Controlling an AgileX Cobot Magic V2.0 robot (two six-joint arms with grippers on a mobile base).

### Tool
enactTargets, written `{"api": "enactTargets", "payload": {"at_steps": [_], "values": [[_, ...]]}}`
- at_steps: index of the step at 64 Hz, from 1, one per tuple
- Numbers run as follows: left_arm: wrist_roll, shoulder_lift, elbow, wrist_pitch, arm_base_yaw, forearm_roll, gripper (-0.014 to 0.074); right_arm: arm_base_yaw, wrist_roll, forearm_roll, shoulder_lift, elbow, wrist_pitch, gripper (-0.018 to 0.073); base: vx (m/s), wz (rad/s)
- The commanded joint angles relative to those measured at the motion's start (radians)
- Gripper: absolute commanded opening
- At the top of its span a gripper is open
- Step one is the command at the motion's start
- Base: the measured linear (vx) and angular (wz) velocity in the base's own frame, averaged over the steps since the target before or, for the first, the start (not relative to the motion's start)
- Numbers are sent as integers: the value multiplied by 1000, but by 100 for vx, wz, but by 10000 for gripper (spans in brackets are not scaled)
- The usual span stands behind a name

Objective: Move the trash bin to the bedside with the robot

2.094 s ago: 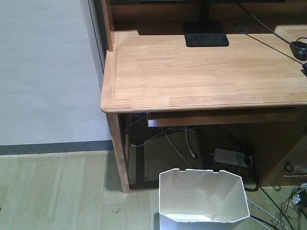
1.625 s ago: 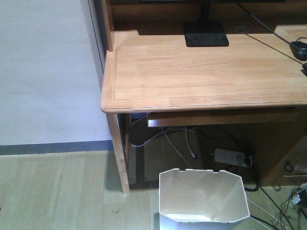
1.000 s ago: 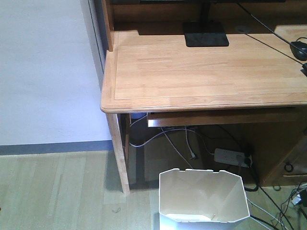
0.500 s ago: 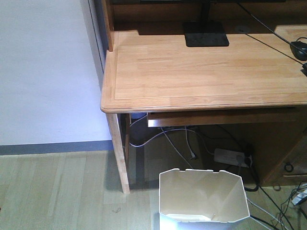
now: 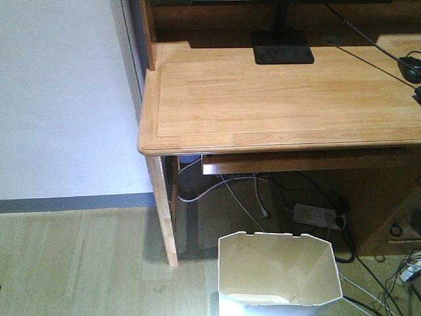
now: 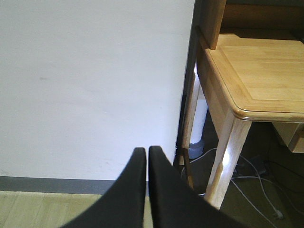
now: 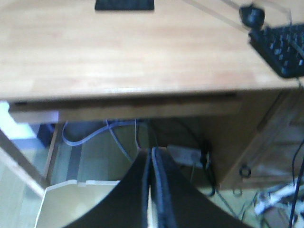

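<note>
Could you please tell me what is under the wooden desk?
Under the desk: a pull-out shelf, loose cables and a white power strip on the floor. The trash bin in front covers the floor just behind it.

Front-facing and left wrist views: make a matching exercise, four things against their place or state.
1 trash bin
2 monitor stand
3 power strip
4 left gripper

A on the desk top, at the back
B under the desk
C on the floor in front of the desk
D shut, facing the white wall

Pairs: 1-C, 2-A, 3-B, 4-D
</note>
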Motion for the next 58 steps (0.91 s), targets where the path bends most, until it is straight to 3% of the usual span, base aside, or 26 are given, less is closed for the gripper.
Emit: {"api": "enactTargets", "payload": {"at_steps": [1,12,19,41,58], "values": [[-4,-14,3,-66,-3,-2,-6,-1,6,-2,22,-37,-17,-9,0,0],[-4,-14,3,-66,-3,-2,-6,-1,6,-2,27,-37,-20,11,0,0],[-4,-14,3,-66,-3,-2,-6,-1,6,-4,27,-37,-8,73,0,0],[-4,-14,3,-66,-3,-2,-6,-1,6,-3,27,-37,-21,433,0,0],[-4,-14,3,-66,-3,-2,-6,-1,62,29,30,-37,-32,466,0,0]]}}
